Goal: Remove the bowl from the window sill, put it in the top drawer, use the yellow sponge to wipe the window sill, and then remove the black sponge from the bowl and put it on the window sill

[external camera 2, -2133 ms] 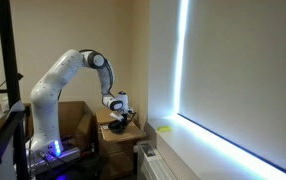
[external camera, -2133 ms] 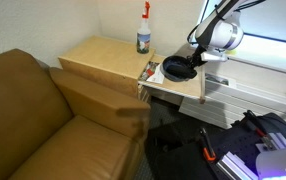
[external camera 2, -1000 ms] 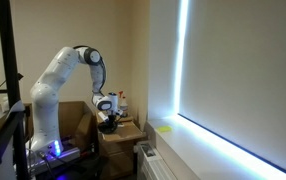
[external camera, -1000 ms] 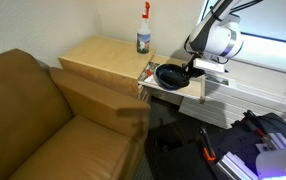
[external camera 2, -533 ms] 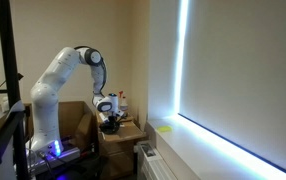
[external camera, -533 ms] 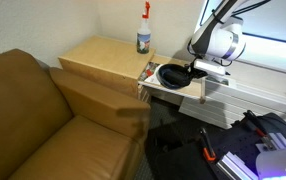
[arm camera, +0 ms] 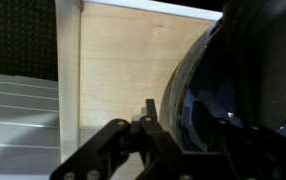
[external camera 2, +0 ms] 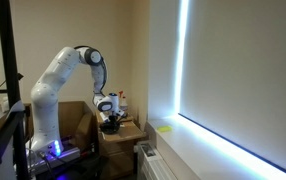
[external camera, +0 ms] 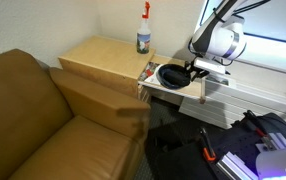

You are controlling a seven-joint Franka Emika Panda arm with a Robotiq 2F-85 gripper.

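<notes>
Bowl (external camera: 169, 73): lying inside the top drawer (external camera: 179, 91).
Gripper (external camera: 190, 70): hanging at the bowl's rim; it is standing open, but I cannot tell just how wide.

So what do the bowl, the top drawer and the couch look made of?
The bowl looks like glazed ceramic or hard plastic: dark blue with glossy highlights in the wrist view. The top drawer looks like pale matte wood or veneer, with faint grain. The couch looks like tan leather or imitation: smooth with soft creases.
</notes>
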